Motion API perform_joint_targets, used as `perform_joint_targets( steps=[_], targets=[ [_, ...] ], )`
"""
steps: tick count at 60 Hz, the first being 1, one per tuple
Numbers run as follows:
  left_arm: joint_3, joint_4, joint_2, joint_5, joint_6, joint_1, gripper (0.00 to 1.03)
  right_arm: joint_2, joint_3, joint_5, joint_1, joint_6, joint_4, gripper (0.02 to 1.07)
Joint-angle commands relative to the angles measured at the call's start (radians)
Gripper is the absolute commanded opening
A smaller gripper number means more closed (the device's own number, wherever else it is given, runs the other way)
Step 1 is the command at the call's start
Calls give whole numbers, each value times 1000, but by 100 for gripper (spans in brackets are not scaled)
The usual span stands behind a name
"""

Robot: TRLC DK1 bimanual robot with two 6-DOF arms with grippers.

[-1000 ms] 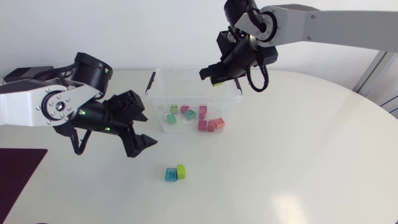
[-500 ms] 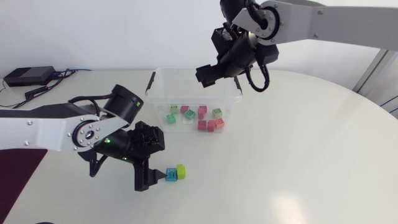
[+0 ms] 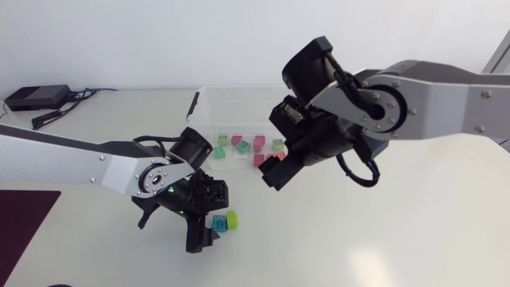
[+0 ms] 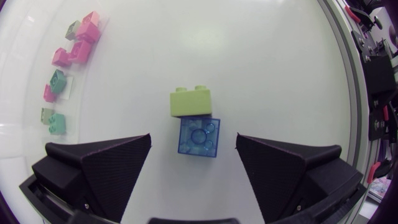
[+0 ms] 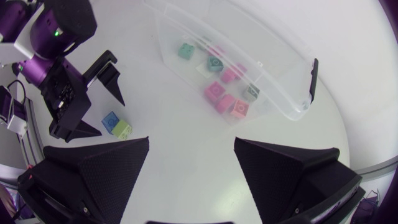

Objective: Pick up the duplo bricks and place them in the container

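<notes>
My left gripper (image 4: 193, 140) has its fingers wide apart, and the blue brick (image 4: 199, 137) lies on the table between them. The left wrist view shows bare table on either side of the brick, so neither finger touches it. The head view cannot settle this, because my own wrist covers one edge of the brick there.

The lime brick (image 4: 191, 102) sits against the blue one, just past my fingertips. Both bricks lie out on the table in front of the container (image 5: 261, 62), apart from its near wall.

My right gripper (image 5: 191, 142) is also spread open, with nothing between its fingers. It hangs over bare table just in front of the container.

In the head view my right arm hides the container's right end and part of its near wall, so only some of the bricks inside can be seen. The right wrist view shows only part of the tub. The loose bricks inside (image 5: 224, 99) are pink and green, with one orange, and a black latch (image 5: 311, 81) sits at one end. That view also takes in my left gripper over the blue and lime pair.

A pale patch on the container floor may be a label, but it is too small to read.
</notes>
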Motion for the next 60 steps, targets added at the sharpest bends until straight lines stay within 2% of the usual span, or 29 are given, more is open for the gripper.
perform_joint_targets(
  steps=[1,5,7,10,13,19,23,26,32,38,46,51,60],
  targets=[
    [38,0,52,-13,29,-19,90,-23,-59,23,35,-16,15,101],
    [53,0,75,-20,27,-27,84,-32,-90,31,49,-16,26,101],
    [61,-1,88,-24,27,-30,76,-35,-107,35,56,-17,29,101],
    [70,-3,99,-26,27,-31,53,-44,-131,37,61,-23,33,101],
    [73,-3,101,-26,26,-30,23,-57,-150,35,66,-36,38,101],
    [75,-55,75,-27,30,-13,22,-97,-209,32,84,-80,110,101],
    [67,-81,36,-29,43,12,22,-113,-235,8,93,-224,165,101],
    [61,-98,-4,-29,46,29,22,-77,-208,9,109,-292,105,102],
    [52,-121,-88,-29,47,72,22,-35,-185,-20,116,-303,88,102],
    [44,-121,-189,-26,36,131,22,43,-159,-94,113,-375,85,102],
    [17,-121,-281,-24,26,182,22,135,-102,-97,141,-491,73,102],
    [12,-119,-338,0,-3,226,22,196,-38,-101,155,-579,24,102],
    [37,-64,-393,46,-89,289,23,327,119,-137,174,-605,-109,102]
  ],
)
